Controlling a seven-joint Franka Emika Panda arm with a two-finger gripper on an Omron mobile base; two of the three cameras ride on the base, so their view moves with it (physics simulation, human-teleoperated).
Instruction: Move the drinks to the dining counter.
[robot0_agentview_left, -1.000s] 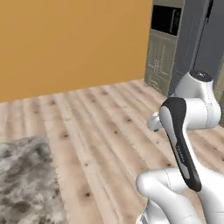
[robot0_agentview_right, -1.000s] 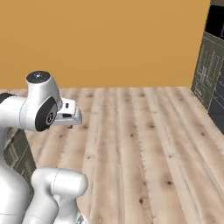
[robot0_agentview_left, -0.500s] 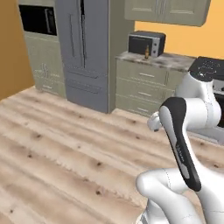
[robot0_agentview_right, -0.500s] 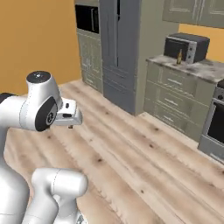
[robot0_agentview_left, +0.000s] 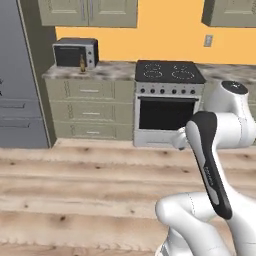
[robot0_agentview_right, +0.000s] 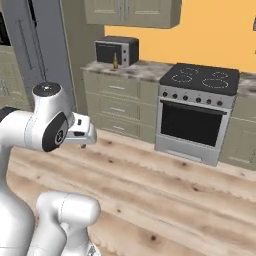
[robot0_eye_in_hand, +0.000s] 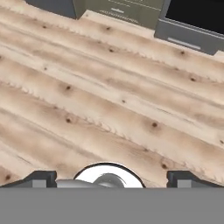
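One of the drinks, a slim brown bottle (robot0_agentview_left: 82, 64), stands on the far stone-topped counter (robot0_agentview_left: 112, 71) just in front of the microwave (robot0_agentview_left: 75, 52); the right base view has the same bottle (robot0_agentview_right: 115, 61) by the microwave (robot0_agentview_right: 118, 50). My gripper (robot0_eye_in_hand: 111, 179) is open, with its two dark fingertips (robot0_eye_in_hand: 40, 178) far apart and nothing between them. It points down at bare wooden floor (robot0_eye_in_hand: 109, 100), well short of the counter. The arm is folded close to the base, with the hand (robot0_agentview_right: 81, 131) hanging low. The dining counter is out of view.
A black stovetop and oven (robot0_agentview_left: 168, 102) stand right of the bottle's counter, with drawers (robot0_agentview_left: 90, 111) under it. A grey fridge (robot0_agentview_left: 17, 80) fills the left. Wall cabinets (robot0_agentview_left: 90, 12) hang above. Open wooden floor (robot0_agentview_left: 90, 190) lies between the base and the cabinets.
The whole picture has swung: the base views went from an orange wall, past the fridge, to the counter with the stove. The arm's pose and the open jaws are the same.
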